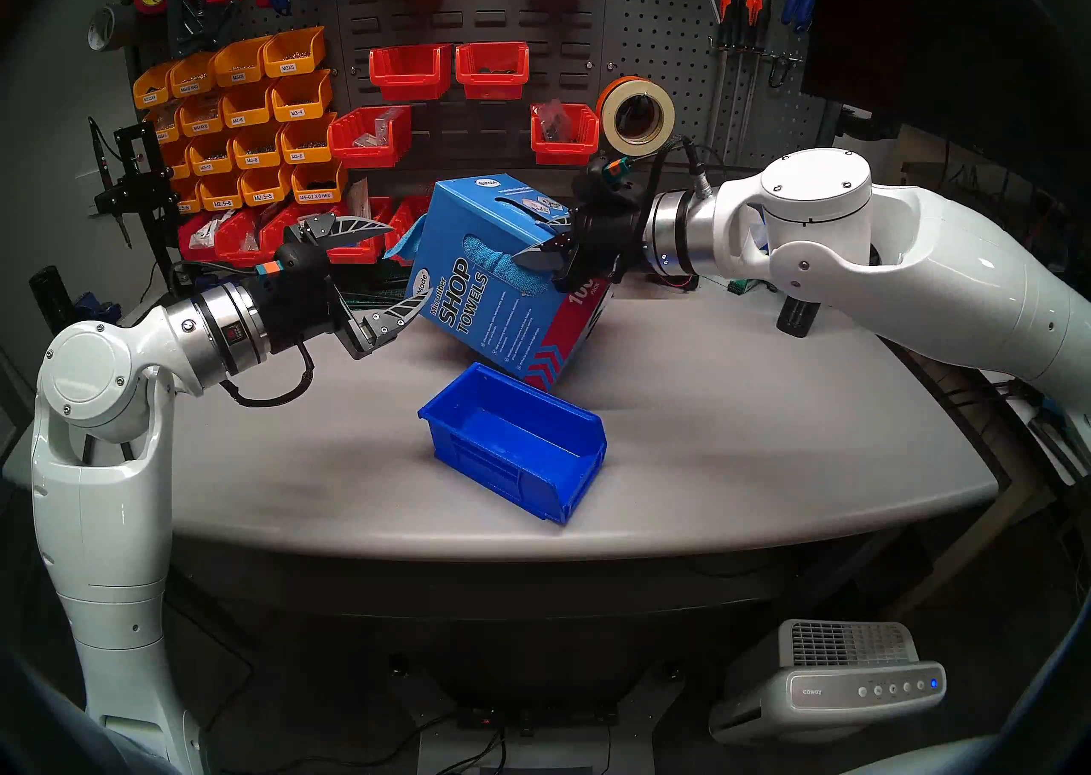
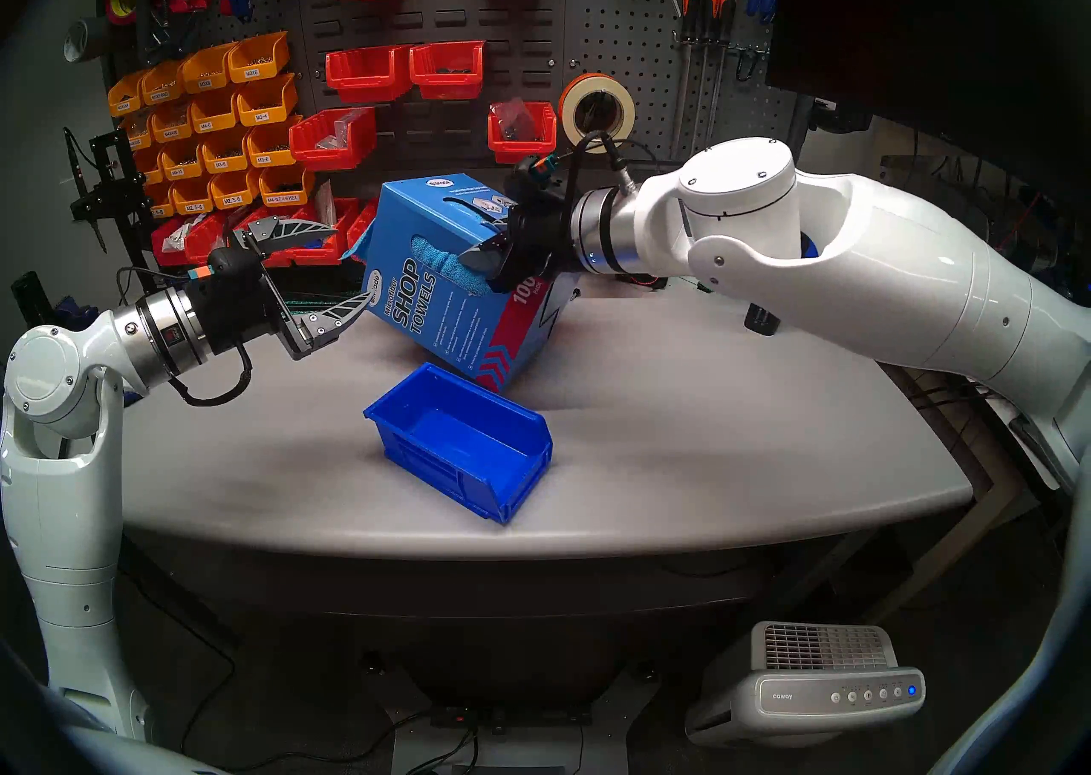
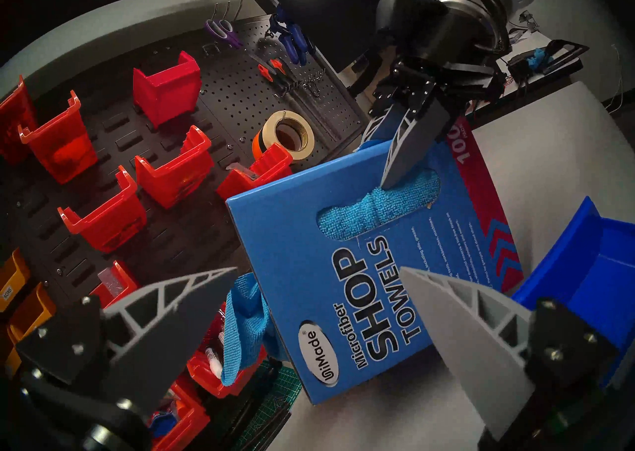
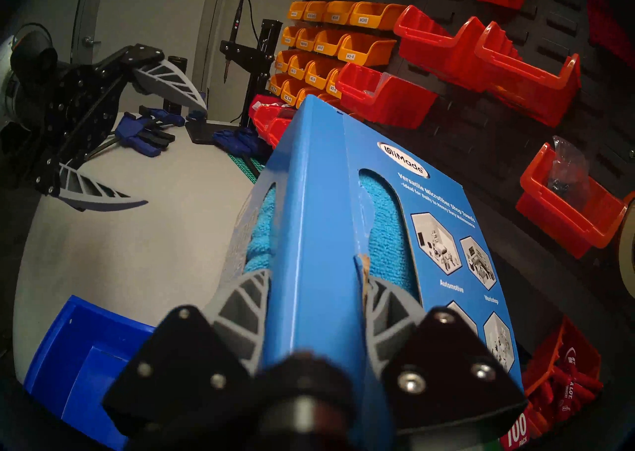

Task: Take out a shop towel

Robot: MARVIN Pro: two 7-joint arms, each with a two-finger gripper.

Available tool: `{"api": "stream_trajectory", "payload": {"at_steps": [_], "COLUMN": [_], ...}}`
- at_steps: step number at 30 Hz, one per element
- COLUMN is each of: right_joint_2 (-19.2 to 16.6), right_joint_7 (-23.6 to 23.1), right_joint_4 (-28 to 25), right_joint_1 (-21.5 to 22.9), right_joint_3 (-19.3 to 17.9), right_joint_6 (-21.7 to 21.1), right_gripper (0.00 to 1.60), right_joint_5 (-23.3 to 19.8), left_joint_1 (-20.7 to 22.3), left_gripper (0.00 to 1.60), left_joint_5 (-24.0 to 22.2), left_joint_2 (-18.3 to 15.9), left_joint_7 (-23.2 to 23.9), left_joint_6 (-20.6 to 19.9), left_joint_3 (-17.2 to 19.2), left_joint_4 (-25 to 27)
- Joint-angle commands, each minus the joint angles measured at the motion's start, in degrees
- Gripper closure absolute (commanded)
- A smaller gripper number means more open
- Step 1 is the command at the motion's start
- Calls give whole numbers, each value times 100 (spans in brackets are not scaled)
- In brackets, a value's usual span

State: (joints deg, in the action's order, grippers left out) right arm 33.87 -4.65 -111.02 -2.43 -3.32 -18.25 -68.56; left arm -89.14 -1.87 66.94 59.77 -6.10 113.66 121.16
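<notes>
Meanwhile, at the counter [image 1: 708,402]:
Right gripper [image 1: 546,236]: my jaws are clamped on the upper corner of the Shop Towels carton [image 1: 472,295], one finger [image 4: 240,306] in the front slot, the other in the top slot.
Carton: tipped up on its lower edge, leaning over.
Shop towel [image 3: 374,206]: sky-blue microfiber, bunched in the front slot and touching my right fingertip; more blue cloth [image 3: 240,323] hangs from the carton's left side.
Left gripper [image 1: 386,269]: my jaws are spread wide, just beside the carton, holding nothing.
Blue bin [image 1: 519,443]: on the counter just in front of the carton.
</notes>
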Motion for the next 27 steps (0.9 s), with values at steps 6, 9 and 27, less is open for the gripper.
{"api": "stream_trajectory", "payload": {"at_steps": [6,9,27], "right_joint_2": [-340,-354,-867], "right_joint_7": [886,1001,1532], "right_joint_4": [-440,-374,-871], "right_joint_1": [-427,-498,-988], "right_joint_3": [-305,-239,96], "right_joint_6": [880,1061,1666], "right_gripper": [160,160,160], "right_joint_5": [421,611,856], "left_joint_1": [130,149,147], "left_gripper": [0,0,0], "left_joint_5": [113,180,422], "left_joint_2": [25,38,122], "left_joint_7": [-143,-196,-300], "left_joint_6": [98,126,246], "left_joint_3": [-90,-167,-322], "left_joint_4": [150,151,150]}}
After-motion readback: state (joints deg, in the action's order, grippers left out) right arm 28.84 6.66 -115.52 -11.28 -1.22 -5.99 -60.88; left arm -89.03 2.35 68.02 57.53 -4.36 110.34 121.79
